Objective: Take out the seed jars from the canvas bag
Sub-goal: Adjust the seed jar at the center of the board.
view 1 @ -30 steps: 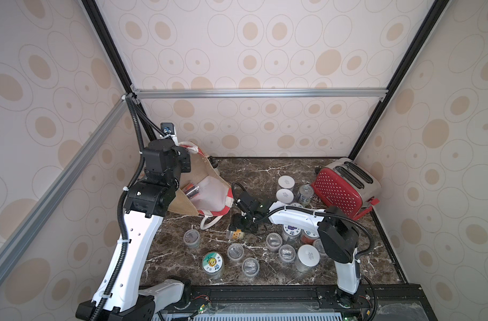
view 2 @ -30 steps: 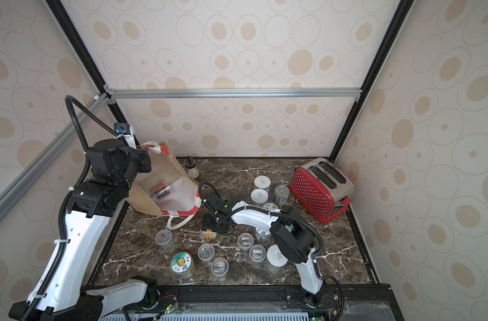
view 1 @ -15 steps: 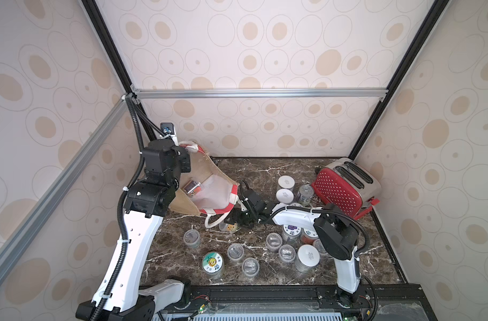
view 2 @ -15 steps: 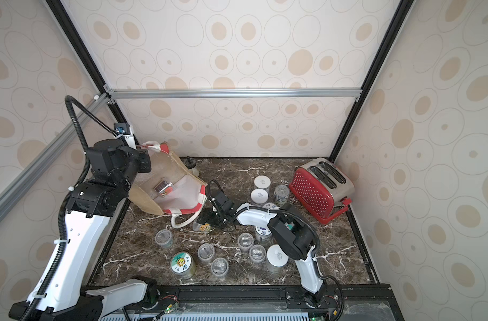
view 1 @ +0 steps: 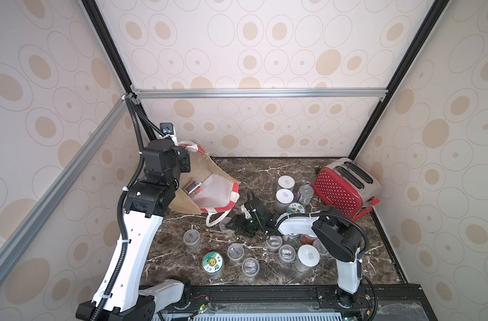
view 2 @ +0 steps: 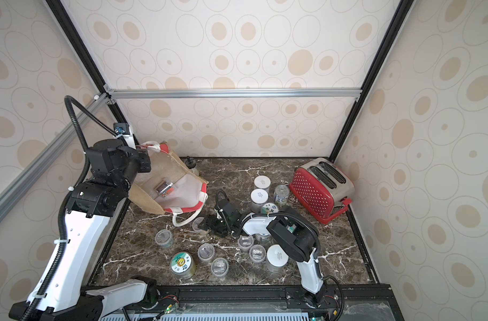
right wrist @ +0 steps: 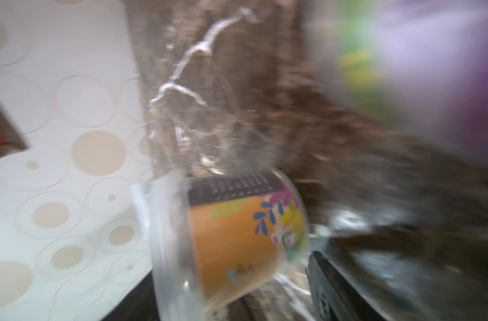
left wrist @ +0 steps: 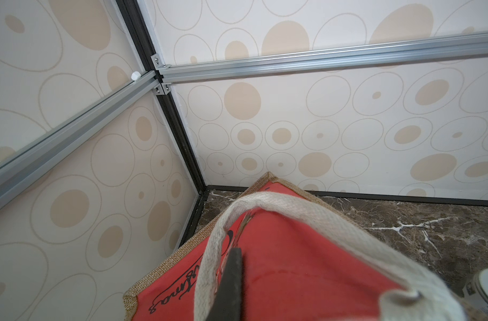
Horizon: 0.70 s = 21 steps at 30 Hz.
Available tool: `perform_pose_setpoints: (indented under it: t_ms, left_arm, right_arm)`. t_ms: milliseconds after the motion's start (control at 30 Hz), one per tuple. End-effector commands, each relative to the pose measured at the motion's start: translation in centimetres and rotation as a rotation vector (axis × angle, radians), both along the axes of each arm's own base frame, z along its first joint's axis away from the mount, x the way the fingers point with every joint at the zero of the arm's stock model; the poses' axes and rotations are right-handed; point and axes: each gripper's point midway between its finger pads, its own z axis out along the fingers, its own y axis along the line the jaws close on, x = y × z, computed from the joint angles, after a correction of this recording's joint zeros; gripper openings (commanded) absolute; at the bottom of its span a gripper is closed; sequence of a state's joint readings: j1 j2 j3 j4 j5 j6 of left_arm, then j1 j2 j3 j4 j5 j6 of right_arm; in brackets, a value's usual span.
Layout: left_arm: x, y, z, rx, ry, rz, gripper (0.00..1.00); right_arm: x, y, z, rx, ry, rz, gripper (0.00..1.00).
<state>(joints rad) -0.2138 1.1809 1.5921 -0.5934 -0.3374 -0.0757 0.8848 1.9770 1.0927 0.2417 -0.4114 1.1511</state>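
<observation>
Our left arm (view 1: 131, 244) stands steeply up from its base at the front edge, elbow high, wrist bent over toward the back corner. Our left gripper (view 1: 185, 156) has its jaws closed on the upper rim of the canvas bag (view 1: 187, 206). Our right arm (view 1: 301, 222) lies low, stretched across the worktop (view 1: 265, 166) with the forearm nearly level. Our right gripper (view 1: 235, 223) sits just above the surface with its jaws apart. The wrist view is blurred, so we cannot tell whether they grip anything.
</observation>
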Motion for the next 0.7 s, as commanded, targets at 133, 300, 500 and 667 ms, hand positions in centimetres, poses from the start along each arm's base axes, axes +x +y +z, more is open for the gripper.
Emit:
perform_pose_setpoints:
  t_ms: [133,300,500,667]
  left_arm:
    - [-1.0,0.5,3.5,-0.032,-0.107,0.008,0.0]
    - [-0.8,0.4,3.4,-0.031,-0.101,0.004,0.0]
    - [-0.7,0.4,3.4,-0.035,-0.103,0.004,0.0]
    - [-0.6,0.3,3.5,-0.034,-0.101,0.0,0.0]
  right_arm:
    - [-0.8,-3.1,-2.5,-0.12,0.071,-0.058,0.88]
    - [-1.1,-4.1,-0.2,-0.153,0.015,-0.026,1.0]
    - [-1.0,-6.6,2.8,-0.308,-0.095,0.043,1.0]
    - [-0.4,-9.4,4.3,-0.468,-0.247,0.139,1.0]
